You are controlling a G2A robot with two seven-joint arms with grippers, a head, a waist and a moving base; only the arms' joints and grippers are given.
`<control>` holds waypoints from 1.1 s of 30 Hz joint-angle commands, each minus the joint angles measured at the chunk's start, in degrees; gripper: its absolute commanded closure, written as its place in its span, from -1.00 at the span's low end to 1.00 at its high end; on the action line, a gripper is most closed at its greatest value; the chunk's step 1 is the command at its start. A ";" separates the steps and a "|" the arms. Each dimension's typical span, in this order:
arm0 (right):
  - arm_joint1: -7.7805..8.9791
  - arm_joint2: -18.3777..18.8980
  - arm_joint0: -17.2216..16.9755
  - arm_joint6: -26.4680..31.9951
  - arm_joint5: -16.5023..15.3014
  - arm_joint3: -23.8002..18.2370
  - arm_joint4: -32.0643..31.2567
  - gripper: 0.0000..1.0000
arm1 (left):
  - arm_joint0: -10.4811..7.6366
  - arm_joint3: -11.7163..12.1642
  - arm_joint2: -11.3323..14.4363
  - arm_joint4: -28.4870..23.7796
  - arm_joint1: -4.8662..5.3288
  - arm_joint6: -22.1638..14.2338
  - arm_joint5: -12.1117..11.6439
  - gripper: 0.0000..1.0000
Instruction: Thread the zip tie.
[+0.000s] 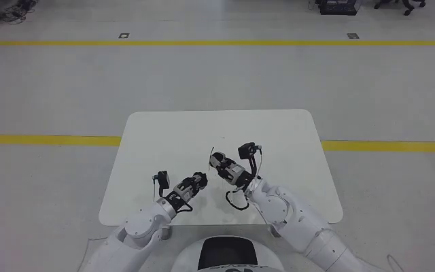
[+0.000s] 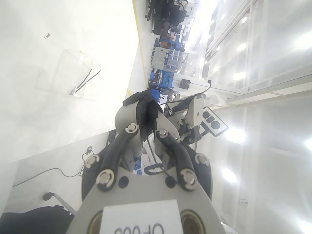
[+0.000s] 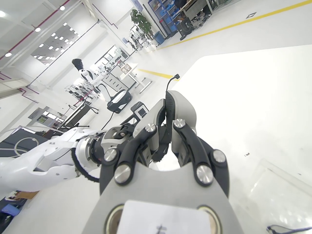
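A thin black zip tie (image 3: 169,83) stands out past the fingertips of my right gripper (image 3: 167,102), which is shut on it; its small head is at the free end. In the top view this gripper (image 1: 216,161) is over the table's middle, with the zip tie (image 1: 211,154) pointing away from me. My left gripper (image 1: 198,181) sits just beside it and nearer to me. The left gripper (image 2: 143,102) is shut, with worn black pads pressed together and a thin black strip, like a zip tie's tail, running back from between them over the palm. The right gripper (image 2: 192,107) and the zip tie (image 2: 209,82) appear just beyond it.
The white table (image 1: 272,129) has rounded corners and bare surface on all sides of the grippers. A clear plastic box (image 2: 70,74) holding spare black zip ties (image 2: 85,80) stands on it; its wall (image 3: 280,183) is close to the right arm.
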 commanded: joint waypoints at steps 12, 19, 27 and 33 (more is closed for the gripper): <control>0.46 0.30 -0.34 0.45 0.00 -0.69 -0.16 1.00 | -0.43 -0.15 0.46 2.47 -0.04 0.41 -1.32 1.00; 3.13 0.10 -3.19 -2.73 0.00 -5.05 -3.23 1.00 | 2.22 1.34 0.65 12.88 0.21 1.99 -14.87 1.00; 7.67 -3.94 -2.70 -9.37 0.00 -6.68 -4.61 1.00 | 5.22 -0.48 -0.15 19.83 0.27 3.21 -15.80 1.00; 10.18 -8.95 0.10 -13.53 0.00 -5.82 -3.89 1.00 | 6.30 -1.26 0.09 21.32 -0.03 4.31 -15.80 1.00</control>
